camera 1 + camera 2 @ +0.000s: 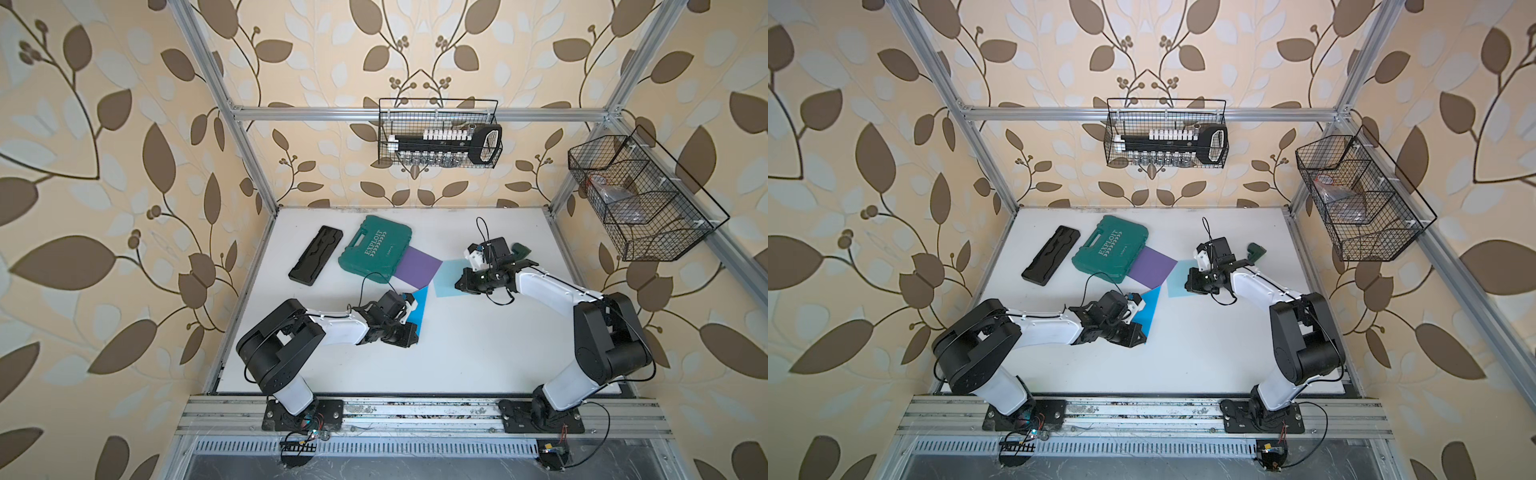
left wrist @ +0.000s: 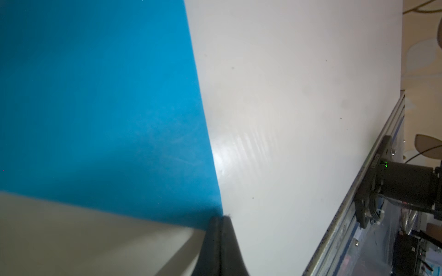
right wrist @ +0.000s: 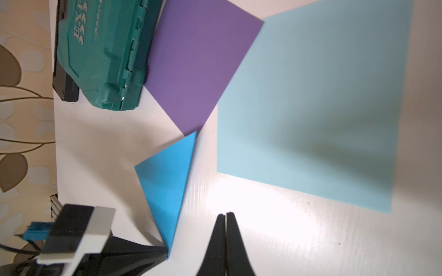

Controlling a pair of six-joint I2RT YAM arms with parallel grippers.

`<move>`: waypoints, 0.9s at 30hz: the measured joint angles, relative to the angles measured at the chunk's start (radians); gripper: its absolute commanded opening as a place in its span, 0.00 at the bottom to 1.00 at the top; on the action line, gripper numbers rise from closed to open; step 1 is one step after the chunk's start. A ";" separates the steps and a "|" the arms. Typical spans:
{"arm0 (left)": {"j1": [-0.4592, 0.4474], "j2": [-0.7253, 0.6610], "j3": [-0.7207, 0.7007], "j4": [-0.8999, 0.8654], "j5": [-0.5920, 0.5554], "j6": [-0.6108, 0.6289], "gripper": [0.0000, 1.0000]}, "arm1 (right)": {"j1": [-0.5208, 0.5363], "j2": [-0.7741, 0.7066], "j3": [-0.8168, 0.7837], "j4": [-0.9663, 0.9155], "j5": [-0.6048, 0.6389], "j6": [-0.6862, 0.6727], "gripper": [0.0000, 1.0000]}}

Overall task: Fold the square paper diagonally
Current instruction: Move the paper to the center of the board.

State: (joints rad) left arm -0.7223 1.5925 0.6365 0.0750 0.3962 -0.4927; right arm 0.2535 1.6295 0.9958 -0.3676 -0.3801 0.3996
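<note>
In both top views the bright blue paper [image 1: 419,309] [image 1: 1148,309] lies near the middle of the white table [image 1: 478,353], already a triangle in the right wrist view. The purple sheet [image 3: 198,59] sits at its 12 o'clock and the pale blue sheet [image 3: 311,107] at 2 o'clock. The left gripper [image 2: 221,218], fingers pressed together, touches the triangle's 6 o'clock corner; I cannot tell if paper is pinched between them. The right gripper [image 3: 226,215], also closed and empty, hangs over the pale blue sheet. My worry is that lifting the left tip may drag the corner or let the flap spring open, and a sideways slip would skew the crease
</note>
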 measured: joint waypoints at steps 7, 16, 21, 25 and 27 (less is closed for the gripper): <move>0.208 -0.072 -0.032 -0.087 -0.039 -0.011 0.00 | -0.013 0.010 0.000 0.000 -0.001 0.000 0.08; 0.298 -0.118 -0.014 -0.173 -0.057 0.007 0.28 | -0.013 0.159 0.113 0.021 0.003 -0.019 0.51; 0.298 -0.267 0.016 -0.230 -0.086 0.028 0.49 | -0.013 0.201 0.162 0.023 0.023 -0.025 0.72; 0.298 -0.330 0.043 -0.236 -0.094 0.038 0.54 | -0.013 0.233 0.181 0.030 0.034 -0.029 0.83; 0.298 -0.338 0.044 -0.236 -0.090 0.042 0.56 | -0.013 0.253 0.182 0.035 0.037 -0.028 0.88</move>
State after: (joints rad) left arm -0.4244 1.2541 0.6807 -0.1612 0.3058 -0.4503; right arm 0.2409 1.8820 1.1778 -0.3321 -0.3435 0.3714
